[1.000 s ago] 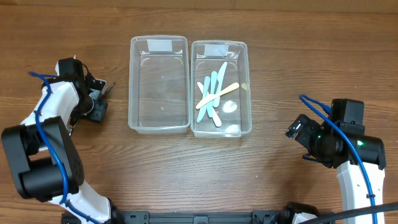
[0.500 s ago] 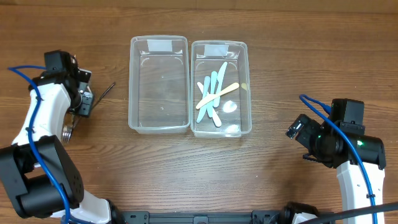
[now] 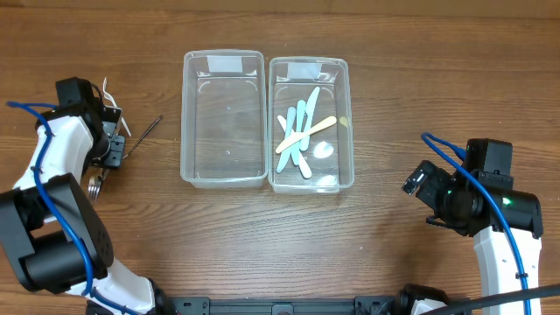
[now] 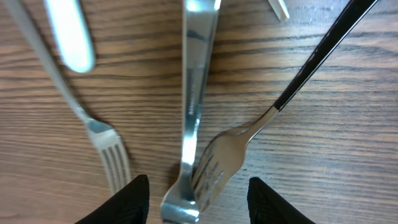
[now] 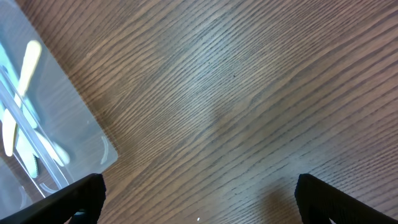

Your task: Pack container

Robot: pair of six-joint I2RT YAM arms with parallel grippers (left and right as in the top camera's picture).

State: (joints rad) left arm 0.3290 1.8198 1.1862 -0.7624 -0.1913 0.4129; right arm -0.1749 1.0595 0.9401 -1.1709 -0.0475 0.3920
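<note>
1. Left gripper (image 4: 198,204) hung part-open over metal forks (image 4: 217,158) on the wooden table (image 3: 262,241) — gripping nothing.
2. Right gripper (image 5: 199,205) gaped wide, unladen, near the clear containers (image 3: 223,131) — plastic cutlery (image 3: 297,133) lay in the right-hand one.

No writing, label, brand or number is readable anywhere.

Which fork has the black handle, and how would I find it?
Find the empty clear container on the table, then look left to the left gripper. Cutlery lies under it, and the black-handled fork is the piece nearest the container. The silver fork and flat silver handle beside it are shiny all over.
</note>
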